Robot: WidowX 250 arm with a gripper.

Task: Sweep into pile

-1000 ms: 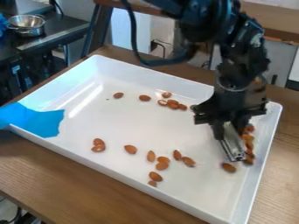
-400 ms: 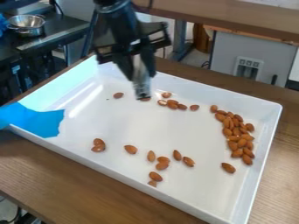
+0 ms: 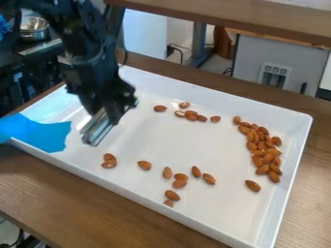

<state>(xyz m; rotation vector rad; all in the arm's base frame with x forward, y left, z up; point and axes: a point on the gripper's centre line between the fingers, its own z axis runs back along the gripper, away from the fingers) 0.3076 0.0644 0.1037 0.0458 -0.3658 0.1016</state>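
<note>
In the camera view, holds the black gripper (image 3: 105, 115) tilted over the left part of the white tray (image 3: 296, 128), to the right of the blue sheet (image 3: 42, 134). Has it closed with its tips pinching a silvery tool (image 3: 97, 128), slanting down toward the lower left.

Has almonds lying on the tray in several groups. Bunches most of them into a curved pile (image 3: 262, 150) along the right side, with a single almond (image 3: 253, 186) apart just below. Strings out a short row (image 3: 190, 115) near the far wall, some touching. Scatters more across the near side: a touching pair (image 3: 109, 161) below the tool, then loose ones (image 3: 144, 165) in the middle and toward the near wall.

Rests the tray on a wooden table (image 3: 97, 208), with the blue sheet draped over its left corner. Behind, at upper left, has a metal bowl (image 3: 34, 28) on a dark counter (image 3: 40, 50), and at upper right a grey cabinet (image 3: 252, 54).
</note>
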